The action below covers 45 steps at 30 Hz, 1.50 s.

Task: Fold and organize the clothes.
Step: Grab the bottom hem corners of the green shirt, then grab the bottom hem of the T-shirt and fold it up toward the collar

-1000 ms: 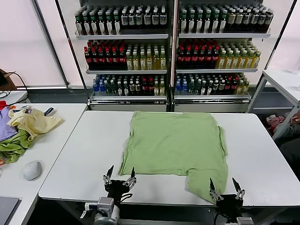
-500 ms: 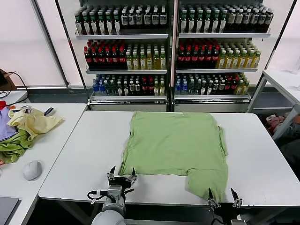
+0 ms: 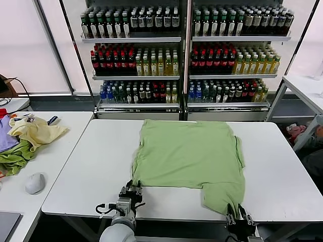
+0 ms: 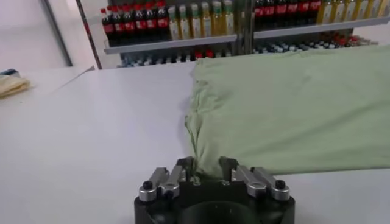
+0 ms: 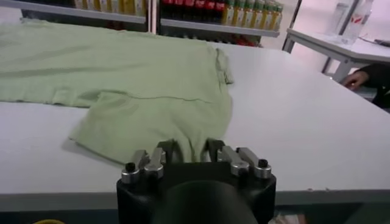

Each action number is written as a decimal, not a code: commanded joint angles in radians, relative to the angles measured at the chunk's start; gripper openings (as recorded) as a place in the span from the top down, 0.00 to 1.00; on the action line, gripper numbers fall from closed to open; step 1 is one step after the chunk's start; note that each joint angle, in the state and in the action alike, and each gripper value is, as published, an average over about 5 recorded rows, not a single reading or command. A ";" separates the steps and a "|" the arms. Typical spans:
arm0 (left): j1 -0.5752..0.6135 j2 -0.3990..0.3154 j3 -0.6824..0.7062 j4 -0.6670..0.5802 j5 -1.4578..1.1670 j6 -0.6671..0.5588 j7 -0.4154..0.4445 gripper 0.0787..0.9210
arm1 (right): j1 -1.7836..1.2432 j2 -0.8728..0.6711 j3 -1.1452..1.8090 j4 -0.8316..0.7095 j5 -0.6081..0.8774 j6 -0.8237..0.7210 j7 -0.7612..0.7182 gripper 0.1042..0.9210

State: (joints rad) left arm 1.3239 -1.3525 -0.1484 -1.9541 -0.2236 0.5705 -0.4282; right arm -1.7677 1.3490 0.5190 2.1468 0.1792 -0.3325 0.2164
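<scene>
The light sage-green T-shirt (image 3: 189,151) lies flat on the white table (image 3: 86,166), plain side up, with one sleeve hanging toward the front edge. My left gripper (image 3: 130,189) is at the shirt's near left corner, closing on the hem; in the left wrist view the shirt (image 4: 292,97) bunches between the fingers of the left gripper (image 4: 207,171). My right gripper (image 3: 238,218) is at the near right sleeve, closing on it; in the right wrist view the shirt (image 5: 140,73) is between the fingers of the right gripper (image 5: 190,151).
A side table on the left holds a pile of yellow, green and purple garments (image 3: 25,138) and a grey mouse (image 3: 35,182). Shelves of bottles (image 3: 186,55) stand behind the table. Another table (image 3: 308,85) stands at the right.
Both grippers have moved forward onto the shirt's near edge and gone from open to partly closed around the fabric. The shirt's near left corner has shifted slightly.
</scene>
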 commanded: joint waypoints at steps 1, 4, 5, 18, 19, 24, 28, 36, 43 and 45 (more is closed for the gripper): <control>0.026 0.000 0.008 -0.032 -0.038 0.011 0.005 0.81 | 0.000 -0.003 -0.002 0.002 0.041 0.005 -0.015 0.86; 0.037 0.001 0.005 -0.065 -0.036 0.006 0.006 0.90 | 0.000 -0.014 0.006 0.018 0.046 0.030 -0.034 0.95; 0.041 0.001 0.003 -0.080 -0.036 0.004 0.005 0.92 | 0.001 -0.018 0.010 0.025 0.046 0.041 -0.040 0.96; -0.035 0.023 -0.017 -0.167 -0.043 -0.028 0.008 0.99 | 0.159 -0.116 0.122 0.060 0.160 0.102 -0.073 0.97; -0.053 0.025 -0.017 -0.156 -0.048 -0.028 0.009 0.99 | 0.184 -0.123 0.124 0.051 0.167 0.097 -0.072 0.97; -0.156 0.033 -0.009 -0.078 -0.083 -0.017 0.019 0.99 | 0.343 -0.167 0.110 -0.025 0.188 0.071 -0.065 0.97; -0.252 0.038 -0.001 0.014 -0.110 0.002 0.035 0.99 | 0.476 -0.206 0.079 -0.111 0.196 0.048 -0.061 0.97; -0.404 0.039 0.024 0.197 -0.113 0.001 0.039 0.99 | 0.645 -0.238 -0.006 -0.293 0.182 0.016 -0.067 0.97; -0.454 0.040 0.047 0.294 -0.102 0.004 0.040 0.99 | 0.753 -0.228 -0.070 -0.400 0.149 -0.007 -0.081 0.97; -0.456 0.038 0.053 0.303 -0.094 0.005 0.041 0.99 | 0.775 -0.224 -0.085 -0.422 0.140 -0.018 -0.085 0.97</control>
State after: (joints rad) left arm 0.9833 -1.3137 -0.1119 -1.8020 -0.3205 0.5721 -0.3902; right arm -1.1474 1.1441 0.4895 1.8570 0.3284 -0.3328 0.1334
